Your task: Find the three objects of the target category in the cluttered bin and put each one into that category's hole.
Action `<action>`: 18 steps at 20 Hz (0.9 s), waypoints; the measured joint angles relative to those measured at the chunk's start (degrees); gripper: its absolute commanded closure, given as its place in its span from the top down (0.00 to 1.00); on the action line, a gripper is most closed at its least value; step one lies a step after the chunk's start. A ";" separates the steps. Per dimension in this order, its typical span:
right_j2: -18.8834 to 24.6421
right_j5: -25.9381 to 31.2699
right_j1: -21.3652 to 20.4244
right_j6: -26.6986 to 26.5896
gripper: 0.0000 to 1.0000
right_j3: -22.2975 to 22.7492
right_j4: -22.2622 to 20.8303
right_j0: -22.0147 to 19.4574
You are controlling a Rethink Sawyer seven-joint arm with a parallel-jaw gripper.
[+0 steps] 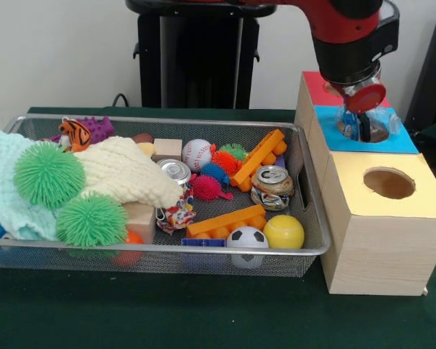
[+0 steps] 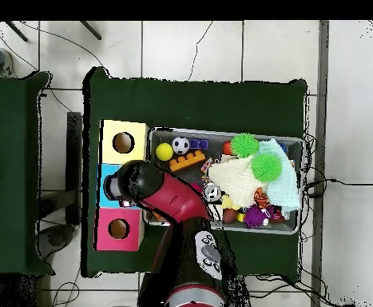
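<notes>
Bin [image 1: 314, 251] full of toys
Silver wire bin sits flat on the green tabletop [image 1: 203, 313], beside the box with holes [image 1: 381, 233].

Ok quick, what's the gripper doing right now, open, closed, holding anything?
Gripper: over the blue hole of the sorting box, clear of the bin. Open or closed cannot be told, but it has a clear plastic bottle between its fingers.

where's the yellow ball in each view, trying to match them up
Front view: the yellow ball lies in the bin's near right corner, beside the soccer ball.
Overhead view: the yellow ball sits in the bin's upper left corner, next to the soccer ball.
Shared landmark: the yellow-topped box with a round hole stands just outside that corner.
</notes>
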 measured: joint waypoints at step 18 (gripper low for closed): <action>-1.55 -9.78 -10.11 0.00 1.00 5.37 -5.20 0.97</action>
